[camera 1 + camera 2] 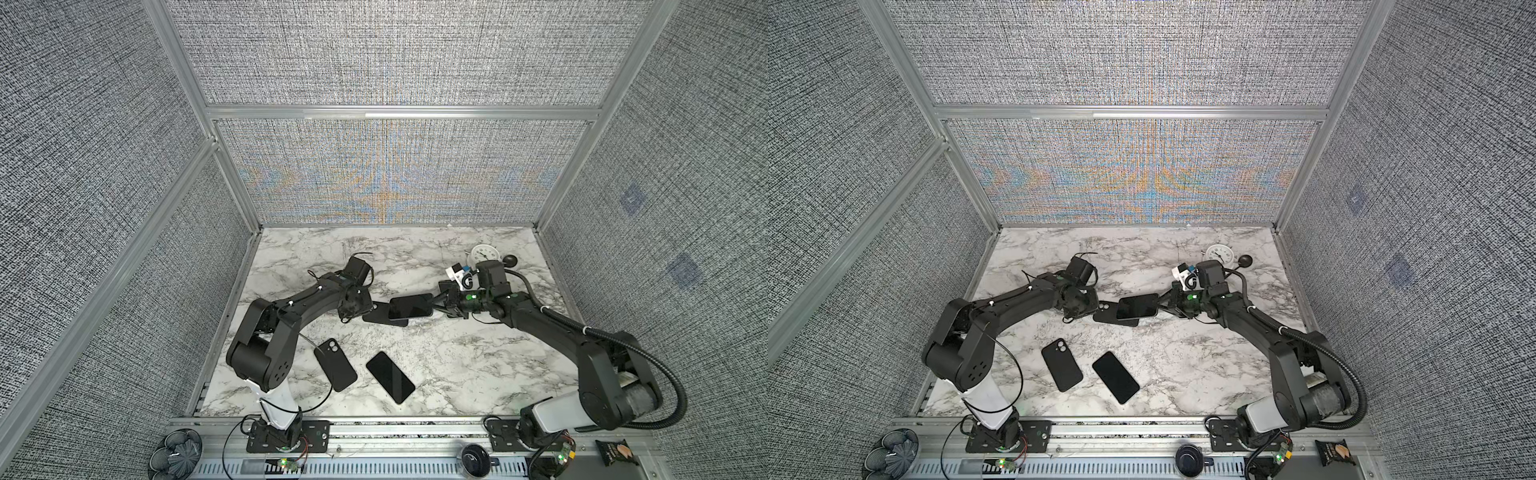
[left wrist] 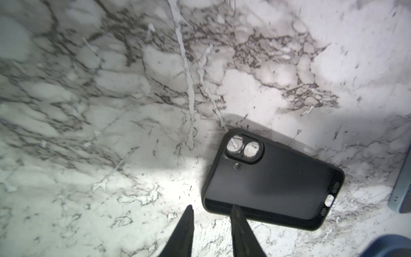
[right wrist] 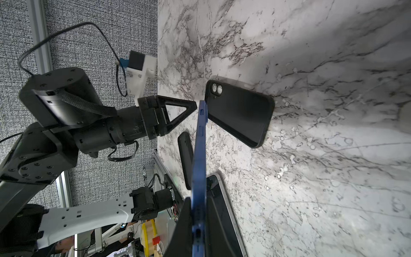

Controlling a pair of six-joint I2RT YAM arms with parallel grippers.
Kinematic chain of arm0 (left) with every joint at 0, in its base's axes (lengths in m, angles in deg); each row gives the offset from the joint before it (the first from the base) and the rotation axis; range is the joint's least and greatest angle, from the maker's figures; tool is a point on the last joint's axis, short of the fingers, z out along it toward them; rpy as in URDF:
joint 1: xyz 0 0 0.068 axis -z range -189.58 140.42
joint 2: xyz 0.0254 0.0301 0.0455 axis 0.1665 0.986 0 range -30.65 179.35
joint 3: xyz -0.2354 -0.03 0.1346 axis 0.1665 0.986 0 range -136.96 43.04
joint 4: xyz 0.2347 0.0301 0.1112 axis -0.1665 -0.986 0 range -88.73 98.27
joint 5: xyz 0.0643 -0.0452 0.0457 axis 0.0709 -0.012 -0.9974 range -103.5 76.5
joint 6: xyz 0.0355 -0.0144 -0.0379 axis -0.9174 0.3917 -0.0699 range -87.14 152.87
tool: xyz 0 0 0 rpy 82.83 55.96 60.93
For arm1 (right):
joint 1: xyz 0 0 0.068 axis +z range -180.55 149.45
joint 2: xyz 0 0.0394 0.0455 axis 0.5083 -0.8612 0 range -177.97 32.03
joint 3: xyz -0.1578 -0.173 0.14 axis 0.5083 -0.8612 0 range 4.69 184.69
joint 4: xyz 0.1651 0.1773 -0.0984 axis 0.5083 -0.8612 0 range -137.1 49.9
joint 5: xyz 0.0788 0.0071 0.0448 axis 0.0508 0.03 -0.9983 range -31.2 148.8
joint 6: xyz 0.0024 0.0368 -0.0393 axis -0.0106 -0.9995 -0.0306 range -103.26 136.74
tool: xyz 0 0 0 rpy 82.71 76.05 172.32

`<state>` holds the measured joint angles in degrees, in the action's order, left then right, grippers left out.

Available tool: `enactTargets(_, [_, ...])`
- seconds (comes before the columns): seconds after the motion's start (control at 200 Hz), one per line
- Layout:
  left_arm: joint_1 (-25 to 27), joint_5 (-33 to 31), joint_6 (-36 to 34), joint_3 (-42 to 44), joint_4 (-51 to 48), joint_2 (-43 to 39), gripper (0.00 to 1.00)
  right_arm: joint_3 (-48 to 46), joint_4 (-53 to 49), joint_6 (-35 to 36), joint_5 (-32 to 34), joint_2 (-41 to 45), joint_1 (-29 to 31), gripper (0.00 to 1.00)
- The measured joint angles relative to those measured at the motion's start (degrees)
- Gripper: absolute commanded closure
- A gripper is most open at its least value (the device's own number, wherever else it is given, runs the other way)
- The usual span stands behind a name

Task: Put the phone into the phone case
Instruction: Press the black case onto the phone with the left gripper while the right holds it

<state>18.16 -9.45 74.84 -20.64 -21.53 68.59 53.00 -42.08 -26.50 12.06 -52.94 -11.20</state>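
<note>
The phone (image 1: 410,306) (image 1: 1137,306) sits mid-frame in both top views, screen up and lengthwise across the picture, with its right end pinched between the pressed-together fingers of my right hand (image 1: 434,307) (image 1: 1160,308). From the right wrist camera I see it edge-on, a blue strip (image 3: 199,169) running up from the right hand at the bottom of the frame. The phone case (image 1: 374,316) (image 1: 1106,316) lies flat on the marble table (image 1: 457,365) just under and to the left of the phone, which covers its right part in both top views. The phone is not yet seated, and I cannot tell whether the two touch. In the left wrist view the whole case (image 2: 273,184) shows at lower right, with marble visible through its two camera holes. My left hand (image 2: 211,209) is spread a little there: one fingertip (image 2: 234,211) is at the case's long edge and the other is over bare table beside it. In the right wrist view the case (image 3: 240,113) lies just beyond the phone's far tip. Toward the lower left of the table, well apart from all this, lie a spare case (image 1: 335,365) and a second phone (image 1: 390,377) side by side. A small white clock (image 1: 482,252) stands near the table's upper right.
</note>
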Motion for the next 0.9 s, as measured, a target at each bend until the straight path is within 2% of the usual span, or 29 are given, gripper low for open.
enactTargets(0.08, [-2.0,2.3,-1.1,1.0,1.0,-0.9,0.49,0.0,0.9,-1.5,0.0,-1.6,0.5,1.00])
enactTargets(0.145, [-2.9,3.8,-1.5,1.3,1.9,-1.2,0.45,0.0,1.8,-2.4,0.3,-2.8,0.9,1.00])
enactTargets(0.515, [-4.6,14.0,-3.0,3.3,7.4,0.2,0.46,0.9,7.4,-7.0,2.6,-8.2,3.7,1.00])
enactTargets(0.9, [-4.7,16.6,-3.7,3.9,8.9,2.0,0.46,3.0,12.6,-10.1,2.7,-13.6,4.7,1.00])
